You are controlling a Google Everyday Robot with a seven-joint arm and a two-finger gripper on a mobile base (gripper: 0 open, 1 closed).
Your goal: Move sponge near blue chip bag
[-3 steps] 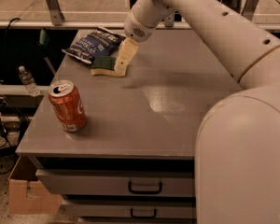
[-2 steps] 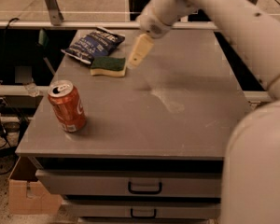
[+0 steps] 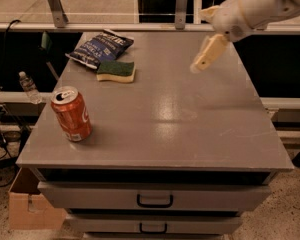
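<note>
One sponge (image 3: 116,70) lies beside the blue chip bag (image 3: 99,47) — pincer (image 3: 200,64) hovers apart, grip unclear.

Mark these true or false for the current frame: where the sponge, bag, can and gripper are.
1. The sponge lies right beside the blue chip bag at the far left of the table. True.
2. The gripper holds the sponge. False: the sponge rests on the table, while the gripper hovers over the far right part, well apart from it.
3. The red can lies on its side next to the bag. False: it stands upright near the front left corner, away from the bag.
4. The sponge's green side faces up. True.
</note>
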